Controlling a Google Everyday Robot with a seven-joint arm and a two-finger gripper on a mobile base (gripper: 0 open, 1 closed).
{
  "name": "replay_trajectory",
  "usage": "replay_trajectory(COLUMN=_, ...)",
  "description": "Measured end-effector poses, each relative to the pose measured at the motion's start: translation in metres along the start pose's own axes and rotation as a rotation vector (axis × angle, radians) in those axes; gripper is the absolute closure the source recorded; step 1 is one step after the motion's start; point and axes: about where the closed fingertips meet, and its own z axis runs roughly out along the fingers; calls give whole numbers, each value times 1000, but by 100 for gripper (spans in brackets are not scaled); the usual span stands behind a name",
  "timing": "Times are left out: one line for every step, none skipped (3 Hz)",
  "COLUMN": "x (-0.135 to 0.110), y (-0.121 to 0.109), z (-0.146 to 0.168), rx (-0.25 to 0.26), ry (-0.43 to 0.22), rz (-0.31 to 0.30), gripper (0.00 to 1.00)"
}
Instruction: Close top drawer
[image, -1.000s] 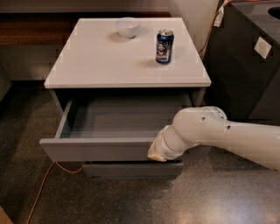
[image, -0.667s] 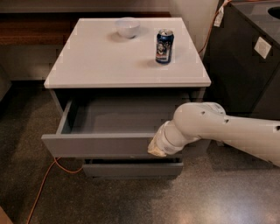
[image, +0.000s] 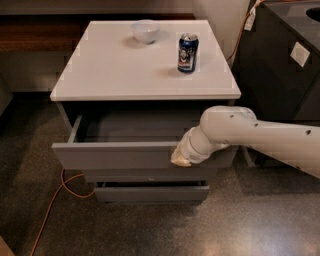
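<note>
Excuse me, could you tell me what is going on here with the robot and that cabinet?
The robot's arm reaches in from the right, its gripper at the front panel of the top drawer, right of the panel's middle. The drawer is pulled out, its grey interior showing, so it is not yet closed. A soda can and a white bowl stand on the cabinet top.

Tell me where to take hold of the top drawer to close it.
The top drawer stands open with a flat, handle-less front: press that face square from the front, or pinch its exposed top edge from above. The gripper is at the front's right part.
</note>
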Motion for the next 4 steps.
replay_trajectory(x=-1, y=-14, z=3, rx=13, ry=-1, rz=0, gripper=100)
replay_trajectory(x=-3, y=-31, z=6, rx=30, ry=-6, rz=6, gripper=100)
replay_trajectory(x=-6, y=-45, z=10, rx=49, ry=-9, rz=10, gripper=100)
replay_trajectory(x=-9, y=-59, z=13, rx=68, ry=-11, rz=13, gripper=100)
